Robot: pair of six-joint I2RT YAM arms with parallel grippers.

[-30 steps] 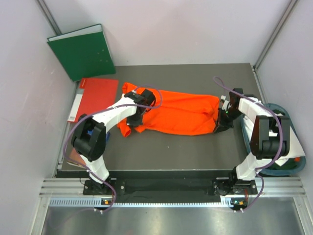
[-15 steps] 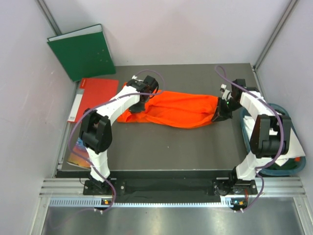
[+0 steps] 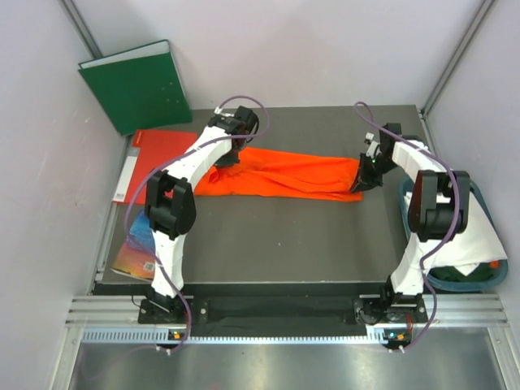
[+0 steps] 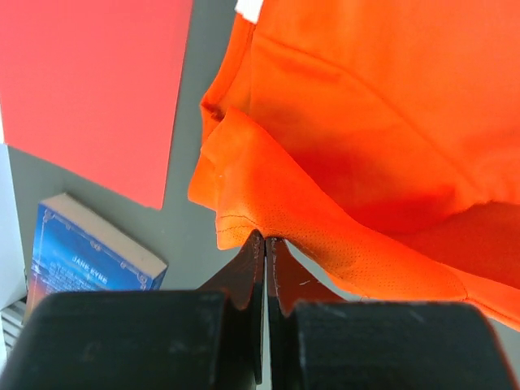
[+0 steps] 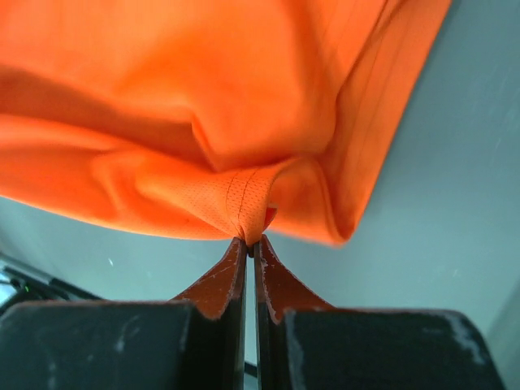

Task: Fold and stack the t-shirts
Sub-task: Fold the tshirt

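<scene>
Top external: left tool (image 3: 228,158) and right tool (image 3: 358,184) each pinch the orange t-shirt (image 3: 284,173); we should lay it down taut and even.

You have bright, even overhead light and faint shadows on the table (image 3: 268,236). In the wrist views the left gripper (image 4: 266,244) and right gripper (image 5: 250,244) blur toward 6 o'clock; the orange t-shirt (image 4: 366,122) looks oversaturated.

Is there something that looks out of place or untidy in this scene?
Nothing is damaged or spilled. The orange t-shirt is not flat: it stretches bunched into a narrow wrinkled band between the left gripper and the right gripper, both shut on it. The white t-shirt droops over the rim of the basket.
</scene>
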